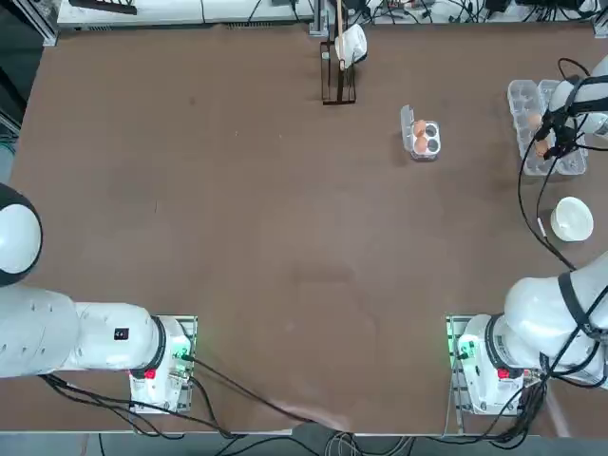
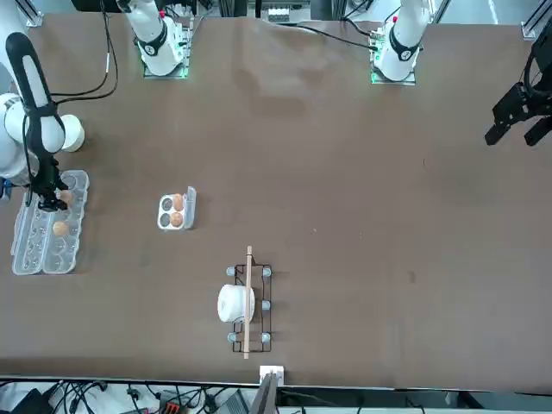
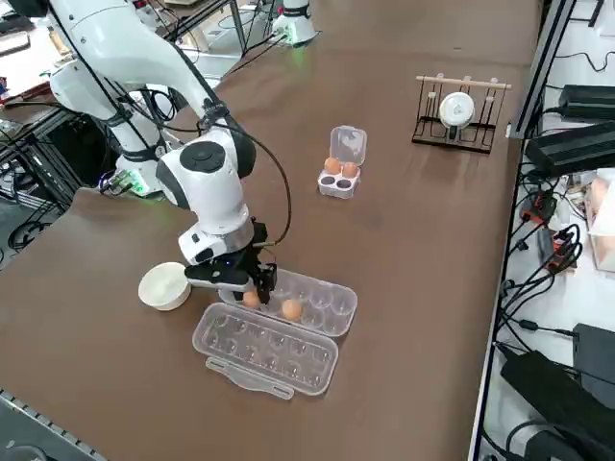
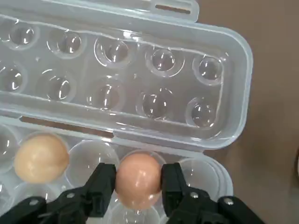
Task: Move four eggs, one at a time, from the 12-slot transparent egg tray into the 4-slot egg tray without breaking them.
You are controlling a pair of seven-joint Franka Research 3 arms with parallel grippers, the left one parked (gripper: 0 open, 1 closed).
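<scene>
the right arm reaches out from its base near the table's near right corner toward the right edge, elbow raised, forearm angled down, wrist turned so the hand points straight down. the right gripper (image 4: 138,186) sits low at that edge, its two black fingers (image 4: 102,184) drawn in and pressing on either side of an egg (image 4: 138,179). a black cable loops from the wrist back along the arm.

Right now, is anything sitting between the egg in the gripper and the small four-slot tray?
Nothing visible. The right gripper is shut on the egg in the 12-slot tray; bare table leads to the 4-slot tray, which has two free cups.
</scene>
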